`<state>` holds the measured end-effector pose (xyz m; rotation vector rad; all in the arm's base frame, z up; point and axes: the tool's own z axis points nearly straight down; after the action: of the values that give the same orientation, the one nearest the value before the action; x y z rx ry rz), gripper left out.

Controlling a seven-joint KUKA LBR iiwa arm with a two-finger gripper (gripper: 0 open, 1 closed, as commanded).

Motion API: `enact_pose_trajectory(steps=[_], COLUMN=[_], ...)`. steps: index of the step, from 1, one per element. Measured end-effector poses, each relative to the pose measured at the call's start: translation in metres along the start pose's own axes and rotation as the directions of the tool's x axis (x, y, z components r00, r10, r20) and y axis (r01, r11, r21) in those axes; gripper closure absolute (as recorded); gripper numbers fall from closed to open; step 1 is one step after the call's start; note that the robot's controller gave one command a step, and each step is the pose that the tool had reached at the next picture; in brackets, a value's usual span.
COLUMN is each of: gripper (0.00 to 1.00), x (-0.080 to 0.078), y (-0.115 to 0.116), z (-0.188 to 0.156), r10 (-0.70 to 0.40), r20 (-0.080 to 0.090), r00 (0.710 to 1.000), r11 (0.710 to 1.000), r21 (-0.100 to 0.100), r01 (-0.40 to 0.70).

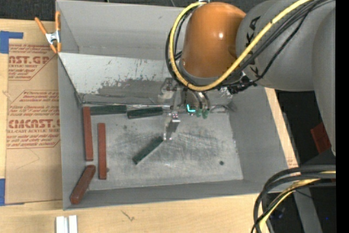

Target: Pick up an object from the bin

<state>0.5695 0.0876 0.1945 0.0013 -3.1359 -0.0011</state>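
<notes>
The gripper (171, 131) hangs tip-down just over the upper end of a dark green stick (148, 150), probably because that stick lies alone mid-floor in the bin (207, 156), clear of the walls. I cannot tell whether the gripper is open or closed. The stick is slim, straight and slanted, while the red-brown sticks (87, 132) hug the left wall.

The orange cover (210, 43) hides the far right corner of the bin (109, 19) and most of the gripper (171, 131) above its tip. The right end of a dark green stick (143, 113) disappears behind the gripper (how far it runs is unclear). Whether the gripper touches the slanted green stick (147, 151) cannot be told. A dark speck (221, 162) on the bin floor is too small to name. The arm (294, 46) is cut off at the right edge
</notes>
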Motion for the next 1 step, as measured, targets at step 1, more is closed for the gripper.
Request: enact_pose_trajectory(steps=[1], gripper=[0.0], x=[-0.0017], y=[-0.0005], z=[-0.0038], r10=[0.001], r20=[0.007], r00=[1.0], r11=[1.0], r21=[0.0], r01=[-0.001])
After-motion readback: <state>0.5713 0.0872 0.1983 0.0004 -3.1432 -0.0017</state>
